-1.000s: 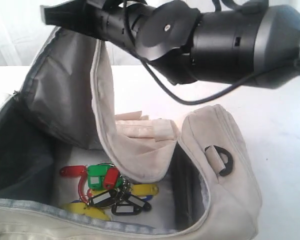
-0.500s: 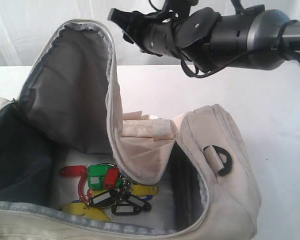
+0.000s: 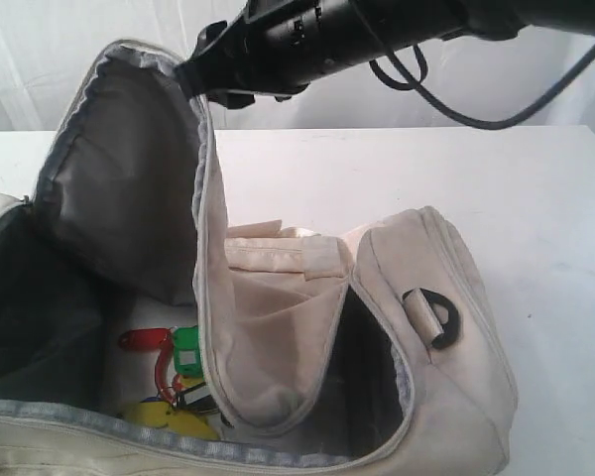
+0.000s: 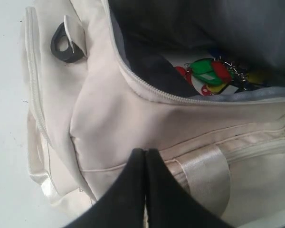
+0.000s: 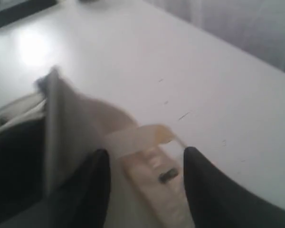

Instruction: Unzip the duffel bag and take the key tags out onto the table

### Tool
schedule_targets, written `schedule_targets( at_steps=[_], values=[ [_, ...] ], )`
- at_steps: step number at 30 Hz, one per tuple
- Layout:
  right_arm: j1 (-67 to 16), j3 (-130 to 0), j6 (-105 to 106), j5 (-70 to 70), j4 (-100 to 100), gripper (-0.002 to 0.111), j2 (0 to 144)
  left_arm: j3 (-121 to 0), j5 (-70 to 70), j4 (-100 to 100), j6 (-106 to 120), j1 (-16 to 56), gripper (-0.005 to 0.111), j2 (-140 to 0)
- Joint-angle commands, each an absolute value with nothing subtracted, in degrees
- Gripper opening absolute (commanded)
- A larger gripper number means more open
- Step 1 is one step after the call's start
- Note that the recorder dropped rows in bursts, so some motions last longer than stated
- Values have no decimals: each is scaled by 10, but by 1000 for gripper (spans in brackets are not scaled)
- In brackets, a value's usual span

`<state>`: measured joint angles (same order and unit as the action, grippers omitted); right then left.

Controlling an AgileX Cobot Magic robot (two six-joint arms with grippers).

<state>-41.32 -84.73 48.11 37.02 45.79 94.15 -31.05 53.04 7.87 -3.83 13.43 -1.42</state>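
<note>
The cream duffel bag (image 3: 446, 297) lies unzipped, its grey-lined flap (image 3: 129, 188) standing upright. Inside on the bottom lie the key tags (image 3: 164, 347), red, green and yellow, half hidden behind the flap's cream edge; they also show through the opening (image 4: 206, 76). My right gripper (image 3: 198, 71) hovers at the flap's top edge, open, with the blurred flap (image 5: 61, 123) and a pale strap (image 5: 142, 135) below its fingers (image 5: 145, 156). My left gripper (image 4: 145, 153) is shut, its tips against the bag's outer side (image 4: 109, 109) by a webbing strap (image 4: 204, 175).
A black D-ring (image 3: 436, 312) sits on the bag's end, also seen as the D-ring (image 4: 61, 43) in the left wrist view. The white table (image 3: 535, 188) stretches behind and right of the bag. A cable (image 3: 496, 109) hangs under the right arm.
The right arm has drawn back from the camera and its tip now sits at the flap's top. The flap's cream edge has swung left, covering more of the key tags.
</note>
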Motion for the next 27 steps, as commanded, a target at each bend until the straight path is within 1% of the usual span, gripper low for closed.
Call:
schedule_targets(
  at_steps=[1, 3, 5, 11, 19, 27],
  values=[
    [-411, -850, 593, 570, 442, 46, 909, -307, 534, 85, -36, 133, 0, -11],
    [-411, -850, 624, 639, 432, 46, 902, -307, 534, 85, -36, 133, 0, -11],
    [-412, -850, 625, 672, 415, 47, 899, -307, 534, 85, -36, 133, 0, -11],
    [-431, -838, 625, 678, 366, 60, 897, -307, 535, 85, -36, 133, 0, -11],
    [-506, -801, 625, 674, 307, 60, 900, -307, 535, 85, -36, 133, 0, -11],
    [-564, -773, 610, 611, 301, 60, 900, -307, 535, 85, -36, 133, 0, -11]
  ],
)
